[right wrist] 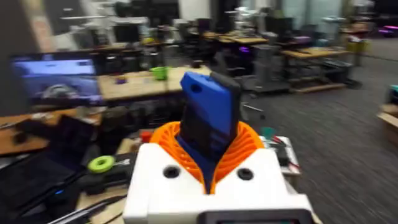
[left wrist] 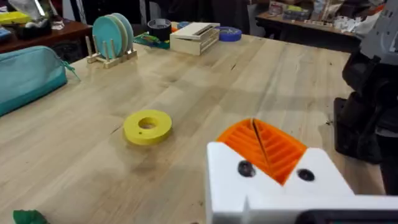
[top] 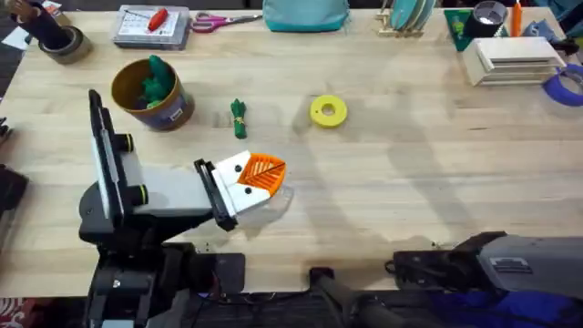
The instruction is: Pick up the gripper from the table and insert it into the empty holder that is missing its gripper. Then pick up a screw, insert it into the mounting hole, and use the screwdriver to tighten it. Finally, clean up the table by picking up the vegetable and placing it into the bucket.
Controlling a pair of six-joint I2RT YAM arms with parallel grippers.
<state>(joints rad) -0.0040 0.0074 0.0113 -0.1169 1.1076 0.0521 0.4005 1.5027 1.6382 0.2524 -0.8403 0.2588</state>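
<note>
My left gripper (top: 260,173) is shut just above the table's front middle, its orange ribbed pads (left wrist: 283,152) pressed together with nothing between them. Beyond it on the wood lies the green vegetable (top: 239,118), whose edge also shows in the left wrist view (left wrist: 28,216). The yellow-gold bucket (top: 150,96) stands to the vegetable's left with green pieces inside. Pointing away from the table toward the room, my right gripper (right wrist: 210,146) is shut on the blue screwdriver (right wrist: 208,106). The right arm (top: 496,264) stands raised at the front right edge. The loose gripper, its holder and the screw are out of view.
A flat yellow ring (top: 328,111) lies right of the vegetable. Along the far edge are a tape roll (top: 56,41), a clear parts box (top: 150,25), scissors (top: 219,20), a teal pouch (top: 305,14), a plate rack (top: 410,14), a white box (top: 510,59) and blue tape (top: 569,82).
</note>
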